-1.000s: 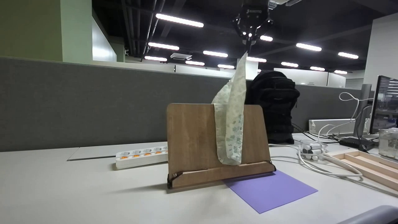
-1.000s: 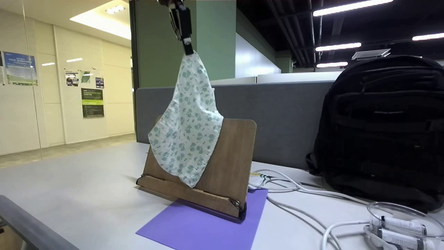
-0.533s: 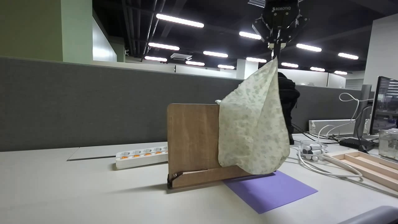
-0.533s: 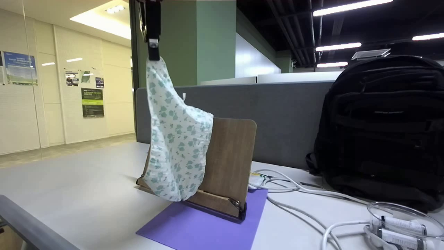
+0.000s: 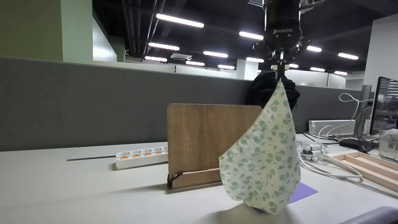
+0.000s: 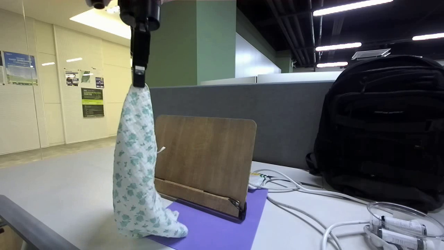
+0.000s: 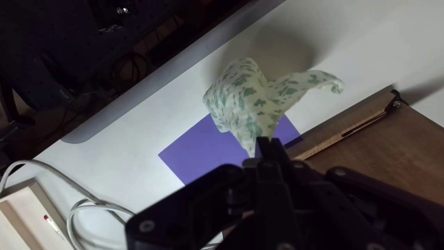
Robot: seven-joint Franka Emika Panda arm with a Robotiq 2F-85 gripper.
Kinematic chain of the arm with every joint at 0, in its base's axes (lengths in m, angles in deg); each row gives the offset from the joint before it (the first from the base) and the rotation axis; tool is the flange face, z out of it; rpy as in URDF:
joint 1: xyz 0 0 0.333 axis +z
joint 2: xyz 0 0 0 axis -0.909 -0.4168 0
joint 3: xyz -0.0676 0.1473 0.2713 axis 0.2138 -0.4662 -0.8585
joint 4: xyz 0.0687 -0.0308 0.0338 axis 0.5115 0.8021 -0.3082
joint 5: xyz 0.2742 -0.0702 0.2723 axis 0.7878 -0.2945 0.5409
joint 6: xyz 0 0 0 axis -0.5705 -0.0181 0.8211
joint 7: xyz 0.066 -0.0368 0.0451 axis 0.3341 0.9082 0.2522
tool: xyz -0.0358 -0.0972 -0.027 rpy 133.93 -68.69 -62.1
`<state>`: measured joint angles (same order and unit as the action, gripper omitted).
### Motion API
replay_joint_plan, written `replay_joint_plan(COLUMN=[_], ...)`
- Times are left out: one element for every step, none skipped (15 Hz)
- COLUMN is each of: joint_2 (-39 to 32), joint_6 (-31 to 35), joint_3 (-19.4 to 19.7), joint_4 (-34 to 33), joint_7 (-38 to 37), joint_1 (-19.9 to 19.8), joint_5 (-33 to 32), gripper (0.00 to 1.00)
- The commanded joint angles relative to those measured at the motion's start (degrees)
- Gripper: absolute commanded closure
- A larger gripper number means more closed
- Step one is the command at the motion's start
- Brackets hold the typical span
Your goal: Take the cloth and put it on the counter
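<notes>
The cloth (image 5: 267, 158), cream-white with green leaf speckles, hangs from my gripper (image 5: 280, 76) by one corner, in front of the wooden stand. In an exterior view the cloth (image 6: 135, 163) hangs below the gripper (image 6: 139, 83), its lower end bent sideways over the purple sheet's edge; it touches the surface. In the wrist view the fingertips (image 7: 270, 140) are together at the cloth's narrow top, and the cloth (image 7: 253, 93) spreads below. The counter (image 5: 93, 193) is the light grey-white desk; it also shows in the wrist view (image 7: 121, 149).
The brown wooden board stand (image 5: 205, 133) stands upright close behind the cloth. A flat purple sheet (image 6: 222, 225) lies partly under it. A power strip (image 5: 141, 158), black backpack (image 6: 381, 132), white cables (image 6: 295, 208), a clear bowl (image 6: 402, 222) and a wooden tray (image 5: 367, 168) are around.
My gripper has come lower and toward the desk's front edge with the cloth. The cloth has moved off the wooden board's face and now hangs down to the desk.
</notes>
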<state>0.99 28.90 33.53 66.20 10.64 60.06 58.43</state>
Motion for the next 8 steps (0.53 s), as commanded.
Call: replay_joint_plan(joint_2=[-2.74,-3.17,-3.60,-3.72,-3.84,-3.64,-3.43,-3.27], joint_6=[2.56,4.09,5.27,6.91,8.04,9.62,10.91,11.98], joint_3=[0.11,0.04,0.11,0.01,0.07,-0.01,0.00,-0.05], joint_4=[-0.40,-0.26,-0.22,0.05,0.18,0.52,0.77,0.93], joint_7=[-0.26,-0.52,-0.50,-0.66,-0.41,-0.36,-0.22,-0.15], joint_1=[-1.24,-1.55,-1.69,-1.89,-1.88,-1.92,-1.87,-1.84], joint_5=[1.28,0.93,0.97,0.76,0.87,0.76,0.86,0.80], gripper=[0.98,0.73,0.73,0.69,0.63,0.56,0.49,0.42])
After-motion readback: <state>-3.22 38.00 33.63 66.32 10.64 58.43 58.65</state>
